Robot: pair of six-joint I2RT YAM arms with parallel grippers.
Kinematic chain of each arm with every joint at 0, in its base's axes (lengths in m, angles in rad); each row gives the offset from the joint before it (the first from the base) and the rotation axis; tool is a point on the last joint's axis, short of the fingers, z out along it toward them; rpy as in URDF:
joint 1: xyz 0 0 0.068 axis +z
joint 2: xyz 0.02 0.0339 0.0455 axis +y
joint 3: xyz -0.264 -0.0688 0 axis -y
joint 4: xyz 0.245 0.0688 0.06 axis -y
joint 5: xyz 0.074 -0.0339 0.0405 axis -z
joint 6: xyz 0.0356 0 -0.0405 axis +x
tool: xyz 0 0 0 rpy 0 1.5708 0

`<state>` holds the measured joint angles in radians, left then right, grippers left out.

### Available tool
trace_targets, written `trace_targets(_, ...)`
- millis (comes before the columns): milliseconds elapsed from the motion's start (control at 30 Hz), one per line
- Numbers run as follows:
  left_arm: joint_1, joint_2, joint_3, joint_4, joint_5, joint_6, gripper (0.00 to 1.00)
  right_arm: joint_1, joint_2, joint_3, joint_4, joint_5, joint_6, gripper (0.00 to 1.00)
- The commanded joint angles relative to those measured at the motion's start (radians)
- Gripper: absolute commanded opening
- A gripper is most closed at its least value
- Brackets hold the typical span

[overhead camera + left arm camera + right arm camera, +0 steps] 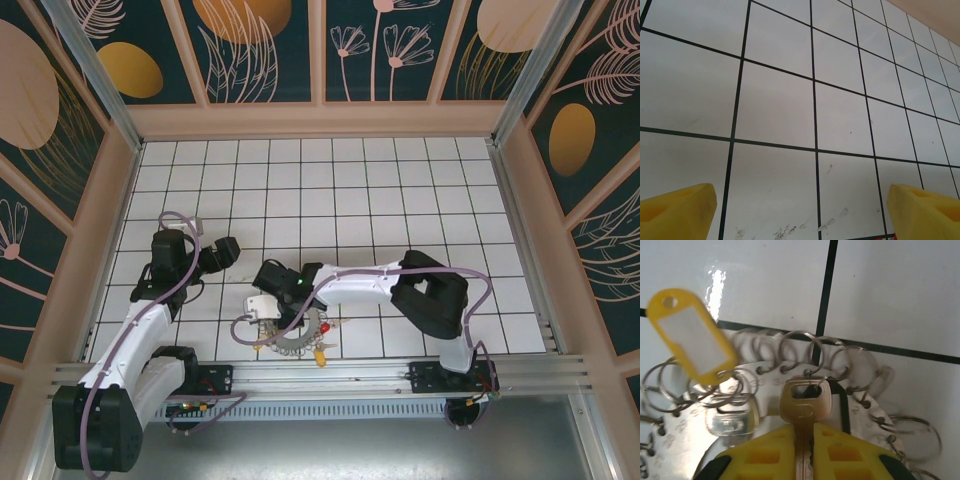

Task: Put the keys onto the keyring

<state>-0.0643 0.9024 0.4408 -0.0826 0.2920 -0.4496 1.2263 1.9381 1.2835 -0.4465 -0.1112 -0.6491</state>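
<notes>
In the right wrist view my right gripper (803, 432) is shut on the blade of a brass key (802, 407). Its head lies over the flat metal keyring (685, 435), and a small wire ring (812, 357) on the rim passes through the hole in the head. A yellow tag (692, 335) and a silver key (730, 420) hang from other small rings to the left. From above, the right gripper (285, 303) is over the keyring (297, 340) near the front edge, where a yellow tag (320, 355) and a red tag (323, 328) show. My left gripper (800, 212) is open over bare tiles.
Several small split rings (912, 432) fringe the keyring's rim. The left gripper (226, 249) hovers left of the keyring, apart from it. The metal rail (330, 372) runs just in front of the keyring. Walls enclose the white tiled floor (330, 190).
</notes>
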Motion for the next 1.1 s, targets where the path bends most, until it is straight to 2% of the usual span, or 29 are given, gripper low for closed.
trace_targets(0,0.007,-0.014,-0.01,0.015,0.017,0.006,0.88,-0.002,-0.063,0.031,-0.06,0.018,0.0,0.1)
trace_targets(233,0.006,-0.016,-0.011,0.02,0.024,0.003,0.88,-0.013,-0.098,0.03,-0.051,0.017,0.005,0.09)
trace_targets(500,0.006,-0.017,-0.011,0.021,0.026,0.004,0.88,-0.021,-0.086,-0.045,0.032,-0.057,0.035,0.1)
trace_targets(667,0.006,-0.019,-0.013,0.021,0.03,0.006,0.88,-0.022,-0.072,-0.079,0.081,-0.039,0.05,0.02)
trace_targets(833,0.006,-0.02,-0.013,0.023,0.03,0.005,0.88,-0.026,-0.064,-0.094,0.099,-0.07,0.066,0.09)
trace_targets(1067,0.006,-0.022,-0.013,0.022,0.029,0.005,0.88,-0.03,-0.04,-0.116,0.103,-0.086,0.067,0.13)
